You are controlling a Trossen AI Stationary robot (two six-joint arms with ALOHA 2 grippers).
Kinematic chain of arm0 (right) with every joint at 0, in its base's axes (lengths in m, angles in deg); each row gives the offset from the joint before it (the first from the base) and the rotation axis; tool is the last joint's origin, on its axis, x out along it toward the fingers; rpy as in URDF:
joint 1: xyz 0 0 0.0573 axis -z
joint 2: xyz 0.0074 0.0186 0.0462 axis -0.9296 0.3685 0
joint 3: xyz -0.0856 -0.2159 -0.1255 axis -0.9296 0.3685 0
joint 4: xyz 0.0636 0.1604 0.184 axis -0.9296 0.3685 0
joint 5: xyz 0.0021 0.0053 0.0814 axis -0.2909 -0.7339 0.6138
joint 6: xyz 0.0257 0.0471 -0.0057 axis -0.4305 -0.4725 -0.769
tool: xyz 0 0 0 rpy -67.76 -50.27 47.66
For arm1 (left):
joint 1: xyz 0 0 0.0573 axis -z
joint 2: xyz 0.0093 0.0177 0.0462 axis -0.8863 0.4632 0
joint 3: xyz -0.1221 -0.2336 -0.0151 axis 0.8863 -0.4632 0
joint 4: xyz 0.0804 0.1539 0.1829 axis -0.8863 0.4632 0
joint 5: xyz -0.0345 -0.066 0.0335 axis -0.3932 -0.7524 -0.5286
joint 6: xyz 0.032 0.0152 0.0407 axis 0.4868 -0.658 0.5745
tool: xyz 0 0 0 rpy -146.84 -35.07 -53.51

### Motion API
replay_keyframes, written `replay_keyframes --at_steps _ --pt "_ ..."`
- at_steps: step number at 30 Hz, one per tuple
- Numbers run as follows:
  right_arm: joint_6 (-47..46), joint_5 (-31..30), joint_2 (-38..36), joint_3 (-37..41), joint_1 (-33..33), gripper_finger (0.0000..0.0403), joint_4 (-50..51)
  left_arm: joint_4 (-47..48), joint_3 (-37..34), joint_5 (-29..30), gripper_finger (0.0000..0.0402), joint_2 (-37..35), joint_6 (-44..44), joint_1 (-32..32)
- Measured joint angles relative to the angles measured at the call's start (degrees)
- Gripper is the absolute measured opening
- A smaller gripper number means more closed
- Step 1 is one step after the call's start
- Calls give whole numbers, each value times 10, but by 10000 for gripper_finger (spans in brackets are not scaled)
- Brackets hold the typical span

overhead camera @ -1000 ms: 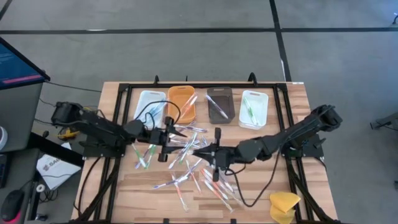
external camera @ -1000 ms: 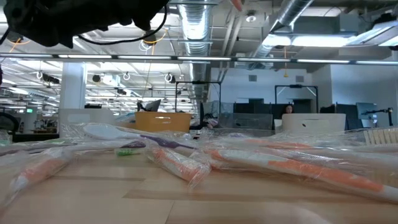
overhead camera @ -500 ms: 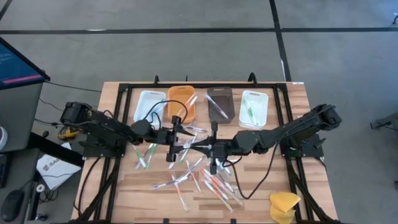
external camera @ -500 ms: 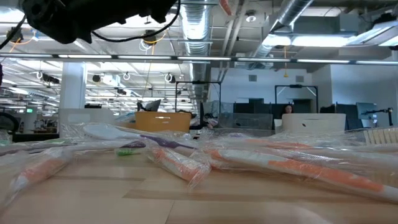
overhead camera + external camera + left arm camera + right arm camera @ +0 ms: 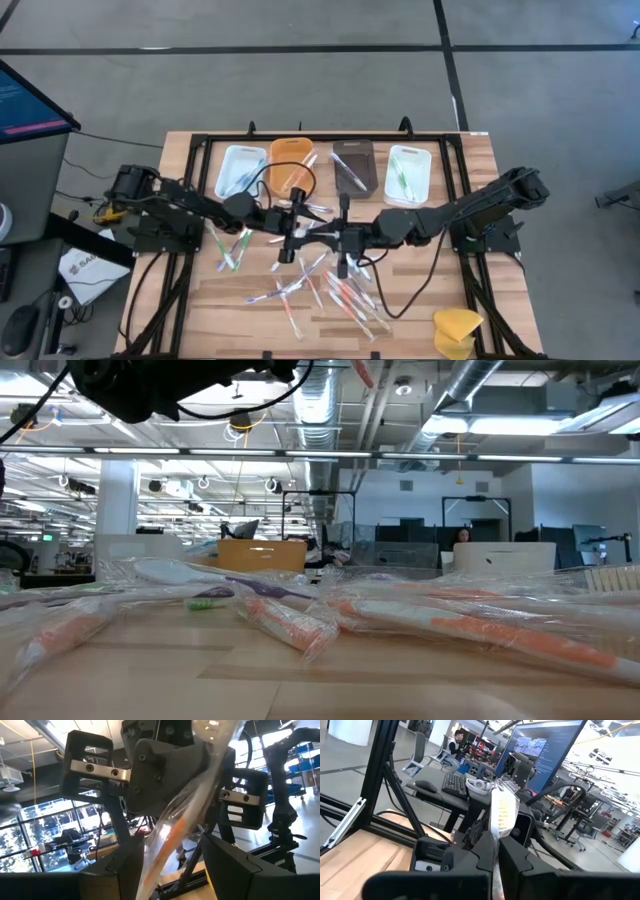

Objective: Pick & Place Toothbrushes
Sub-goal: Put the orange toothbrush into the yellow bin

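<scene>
Above the middle of the table my two grippers meet nose to nose. My right gripper is shut on one wrapped toothbrush with an orange handle. My left gripper faces it, open, one finger on either side of that toothbrush; whether they touch its clear wrapper I cannot tell. Many more wrapped toothbrushes lie loose on the wooden table below and in front of the low camera. My right gripper pinches the wrapped toothbrush between its two shut fingers, on the shaft below the bristle head. The fingers come level from the table's right and lie across it. The toothbrush stands steeply, head end above the fingertips, lifted clear of the table.
Four small trays stand in a row at the far side: white, orange, brown and white, some with toothbrushes in them. A yellow lump lies at the near right corner. A black frame borders the work area.
My left gripper has travelled toward the table's right, up to my right gripper, rising a little, its fingers keeping the same gap and now flanking the held toothbrush. My right gripper has swung slightly toward the far edge and stays shut on the toothbrush.
</scene>
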Motion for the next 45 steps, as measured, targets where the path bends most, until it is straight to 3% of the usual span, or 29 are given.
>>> replay_keyframes --at_steps 6,15,22,26,29,32,35,41,45 --pt "-1 0 0 0 0 4 2 3 1 0 168 1 -4 0" --pt "-21 -2 -1 0 4 18 20 20 1 0 19 1 1 0" --pt "-14 -23 -2 0 -3 72 56 46 0 0 11 -4 -7 0" --pt "7 -119 -3 0 -34 135 61 84 0 19 10 -19 -7 0" --pt "7 -242 -4 0 -66 193 63 132 -3 33 10 -46 -7 0" --pt "7 -368 -4 0 -101 248 72 220 -3 50 10 -96 -12 0" --pt "8 -452 -4 0 -134 282 105 360 -3 69 10 -168 -52 -4" --pt "-76 -496 -4 0 -177 296 188 620 27 127 10 -303 -97 -40" --pt "-103 -524 -4 0 -190 297 237 732 109 137 10 -317 -95 -105"
